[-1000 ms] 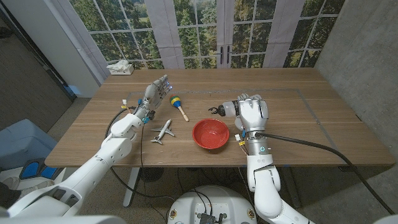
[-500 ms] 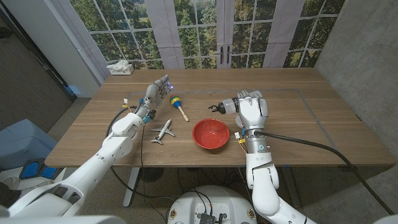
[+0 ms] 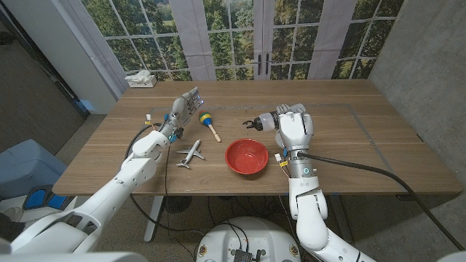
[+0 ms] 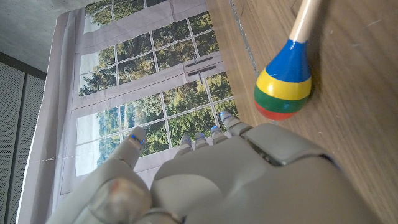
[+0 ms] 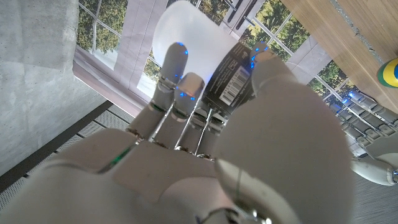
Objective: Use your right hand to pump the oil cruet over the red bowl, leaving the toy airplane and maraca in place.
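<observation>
My right hand [image 3: 294,129] grips the oil cruet [image 3: 263,122], whose black pump nozzle [image 3: 250,124] sticks out toward the table's middle, just beyond the far rim of the red bowl [image 3: 247,156]. In the right wrist view the fingers [image 5: 180,93] wrap the cruet's pale body [image 5: 199,43] and its barcode label [image 5: 229,78]. The white toy airplane [image 3: 191,154] lies left of the bowl. The maraca [image 3: 209,124], with a striped head [image 4: 285,87] and wooden handle, lies behind it. My left hand [image 3: 185,105] stands open beside the maraca, fingers apart, holding nothing.
A white tissue box [image 3: 141,79] sits at the table's far left corner. Small white and yellow bits [image 3: 147,121] lie near my left forearm. A cable runs from my right arm across the table's right side [image 3: 364,169].
My right hand has lifted slightly and drifted away from the bowl with the cruet. The left hand, airplane, maraca and bowl have not moved.
</observation>
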Available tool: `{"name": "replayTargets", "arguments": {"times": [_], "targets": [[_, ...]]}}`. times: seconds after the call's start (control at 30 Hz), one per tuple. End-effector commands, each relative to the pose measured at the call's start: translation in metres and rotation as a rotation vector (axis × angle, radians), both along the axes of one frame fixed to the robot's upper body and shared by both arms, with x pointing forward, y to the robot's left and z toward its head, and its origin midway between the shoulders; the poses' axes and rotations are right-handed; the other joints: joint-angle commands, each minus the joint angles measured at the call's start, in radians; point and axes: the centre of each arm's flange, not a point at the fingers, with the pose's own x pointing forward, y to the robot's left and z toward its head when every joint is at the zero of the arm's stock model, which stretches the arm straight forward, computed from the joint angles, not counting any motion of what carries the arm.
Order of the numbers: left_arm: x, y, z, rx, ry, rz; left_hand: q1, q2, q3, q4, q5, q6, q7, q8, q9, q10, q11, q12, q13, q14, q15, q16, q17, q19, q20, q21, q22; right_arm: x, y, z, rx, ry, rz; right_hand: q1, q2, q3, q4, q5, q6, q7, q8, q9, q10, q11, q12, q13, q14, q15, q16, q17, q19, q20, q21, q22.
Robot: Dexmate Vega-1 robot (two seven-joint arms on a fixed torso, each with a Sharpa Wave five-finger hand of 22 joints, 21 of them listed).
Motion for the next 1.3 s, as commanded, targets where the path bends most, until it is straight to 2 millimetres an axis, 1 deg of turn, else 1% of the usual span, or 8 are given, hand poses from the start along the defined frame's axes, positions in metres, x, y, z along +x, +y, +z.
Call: {"name": "replayTargets", "arguments": {"times": [0.03,0.43,0.67,0.93,1.03,1.1,1.2,1.3], "targets": [[0.003,0.000,0.001,0.000,0.002,-0.002,0.007,0.074,0.007,0.000,0.006,-0.006,-0.008,0.000,0.002,-0.059,-0.001,0.000,0.002,-0.085,-0.053,0.001,0.001,-0.002,-0.011,0.002,0.004,0.001,0.002,0.004,-0.020,-0.018,-0.027,-0.128,0.098,-0.007,0.002,0.007,0.006,-0.027,-0.005,-0.003,0.001,-0.013,0.007,-0.004,-0.010,-0.027,0.009,0.005,-0.001,-0.114,-0.007,0.002],[0.004,-0.001,0.001,-0.001,0.003,-0.003,0.011,0.077,0.010,-0.004,0.006,-0.006,-0.019,0.000,0.002,-0.059,0.000,0.000,0.002,-0.085,-0.052,0.001,0.000,-0.001,-0.010,0.002,0.004,0.001,0.001,0.003,-0.044,-0.021,-0.017,-0.111,0.141,0.014,-0.002,0.019,0.046,-0.046,0.014,-0.017,0.040,-0.030,0.023,-0.017,-0.015,-0.027,0.021,0.005,0.017,-0.116,-0.023,0.002],[0.004,-0.002,0.001,-0.001,0.002,-0.004,0.013,0.081,0.012,-0.004,0.006,-0.006,-0.018,0.000,0.002,-0.059,0.003,0.000,0.002,-0.084,-0.052,0.001,0.000,0.000,-0.009,0.002,0.004,0.001,0.000,0.004,-0.088,-0.001,-0.007,-0.143,0.169,0.007,0.009,0.023,0.105,-0.066,0.025,-0.049,0.176,-0.032,0.074,0.008,-0.030,-0.027,0.046,0.008,0.010,-0.114,-0.039,0.007],[0.004,-0.002,0.001,-0.003,0.002,-0.006,0.015,0.086,0.016,-0.003,0.007,-0.007,-0.018,0.000,0.002,-0.058,0.001,0.001,0.002,-0.084,-0.051,0.001,0.001,0.001,-0.009,0.003,0.004,0.001,-0.003,0.008,-0.163,0.026,0.012,-0.144,0.187,0.018,0.004,0.043,0.129,-0.059,0.027,-0.071,0.243,-0.031,0.093,0.039,-0.033,-0.028,0.085,0.010,-0.002,-0.117,-0.015,0.051],[0.004,-0.003,0.001,-0.002,0.001,-0.006,0.015,0.086,0.016,-0.003,0.007,-0.007,-0.018,0.000,0.002,-0.058,0.002,0.001,0.002,-0.084,-0.051,0.002,0.001,0.001,-0.009,0.003,0.004,0.001,-0.004,0.009,-0.177,0.032,0.015,-0.139,0.189,0.029,0.002,0.061,0.125,-0.055,0.034,-0.059,0.246,-0.027,0.102,0.072,-0.040,-0.028,0.104,0.012,-0.013,-0.117,-0.001,0.081],[0.003,-0.003,0.001,-0.003,0.000,-0.006,0.015,0.086,0.017,-0.003,0.007,-0.007,-0.018,0.000,0.002,-0.057,0.002,0.001,0.002,-0.084,-0.051,0.002,0.001,0.001,-0.009,0.003,0.004,0.001,-0.005,0.010,-0.196,0.031,0.024,-0.138,0.186,0.044,0.002,0.086,0.124,-0.045,0.050,-0.023,0.266,-0.027,0.141,0.139,-0.044,-0.027,0.133,0.012,-0.025,-0.117,0.004,0.105],[0.003,-0.004,0.002,-0.001,-0.001,-0.007,0.015,0.086,0.017,-0.003,0.007,-0.007,-0.019,0.000,0.002,-0.057,0.002,0.001,0.002,-0.084,-0.051,0.002,0.001,0.001,-0.009,0.003,0.004,0.001,-0.005,0.012,-0.209,0.057,0.034,-0.134,0.192,0.070,0.004,0.115,0.124,-0.006,0.070,0.045,0.266,-0.016,0.214,0.260,-0.039,-0.027,0.162,0.012,-0.030,-0.118,0.005,0.123],[0.004,-0.005,0.002,0.000,-0.001,-0.009,0.015,0.086,0.018,-0.003,0.007,-0.007,-0.019,0.000,0.002,-0.057,0.002,0.001,0.002,-0.084,-0.052,0.002,0.001,0.001,-0.009,0.003,0.004,0.002,-0.006,0.015,-0.221,0.091,0.035,-0.130,0.196,0.087,0.002,0.127,0.127,0.018,0.082,0.091,0.256,-0.010,0.263,0.340,-0.035,-0.028,0.172,0.013,-0.036,-0.119,0.004,0.128]]}}
